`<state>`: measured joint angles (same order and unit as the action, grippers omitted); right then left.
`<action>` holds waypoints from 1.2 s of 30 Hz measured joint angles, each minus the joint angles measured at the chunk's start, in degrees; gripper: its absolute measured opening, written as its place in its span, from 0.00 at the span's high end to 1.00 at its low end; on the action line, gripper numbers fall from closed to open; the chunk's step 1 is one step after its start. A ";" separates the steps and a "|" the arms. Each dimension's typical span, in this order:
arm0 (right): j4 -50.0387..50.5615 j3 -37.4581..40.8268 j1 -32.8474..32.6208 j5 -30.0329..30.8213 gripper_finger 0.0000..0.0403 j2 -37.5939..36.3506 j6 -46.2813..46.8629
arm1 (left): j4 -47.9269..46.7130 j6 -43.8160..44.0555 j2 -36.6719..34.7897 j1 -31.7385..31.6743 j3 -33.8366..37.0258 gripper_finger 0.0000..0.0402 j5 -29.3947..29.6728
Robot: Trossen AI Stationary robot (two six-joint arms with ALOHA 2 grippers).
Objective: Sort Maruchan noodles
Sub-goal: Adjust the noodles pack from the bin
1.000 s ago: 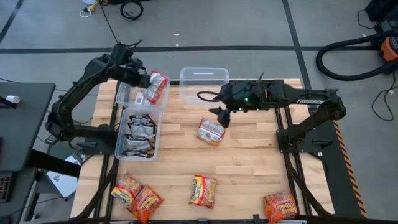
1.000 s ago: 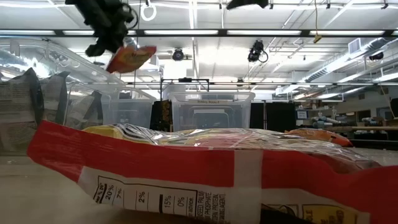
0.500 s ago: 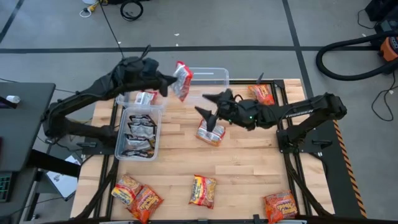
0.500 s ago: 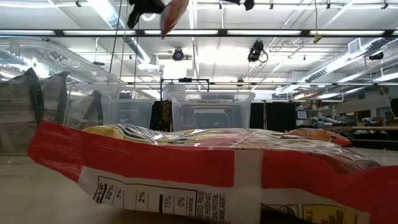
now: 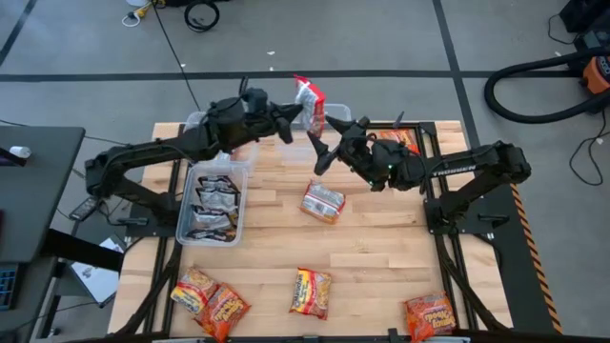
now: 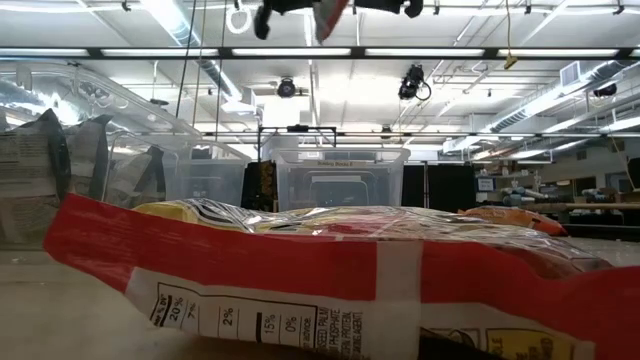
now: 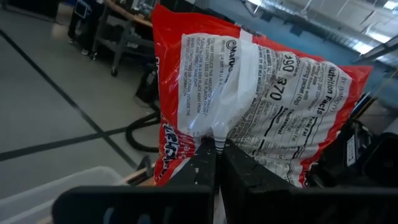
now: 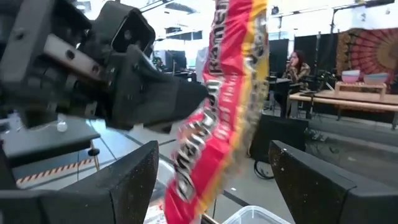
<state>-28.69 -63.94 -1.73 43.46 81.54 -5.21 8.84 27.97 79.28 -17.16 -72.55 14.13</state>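
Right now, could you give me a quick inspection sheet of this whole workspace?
Surface: wooden table.
Job's things: red noodle packet held in the air; six packets lie on the table; silver-black packets in a clear bin.
Clutter: nothing seen.
Hands: left hand shut on the red noodle packet; right hand open beside it.
Cables: loose cable on the floor.
Surroundings: vacuum hose; seated person behind.

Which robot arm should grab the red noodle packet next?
The right. Its open right gripper sits just below the red packet, which the left gripper holds up pinched shut, so it looks ready to take it.
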 joint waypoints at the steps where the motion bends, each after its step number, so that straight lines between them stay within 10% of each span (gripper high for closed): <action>1: 0.00 0.00 0.36 0.00 0.24 0.00 0.45 | 1.01 0.18 0.75 0.26 0.00 0.97 -0.08; 20: -0.15 0.00 2.73 3.33 0.65 0.00 5.27 | 5.98 1.37 3.33 1.03 0.00 0.96 -1.82; 29: -0.12 0.00 2.73 4.32 0.68 -0.03 5.23 | -3.27 -1.66 0.07 -2.53 -0.04 0.70 -11.07; 36: 6.63 -1.91 1.54 8.41 0.68 -3.10 5.90 | -38.65 -7.65 -8.11 -9.90 -4.81 0.48 -7.09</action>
<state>-22.06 -65.85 -0.19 51.88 78.44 0.69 -29.81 20.32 71.16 -27.06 -77.36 7.04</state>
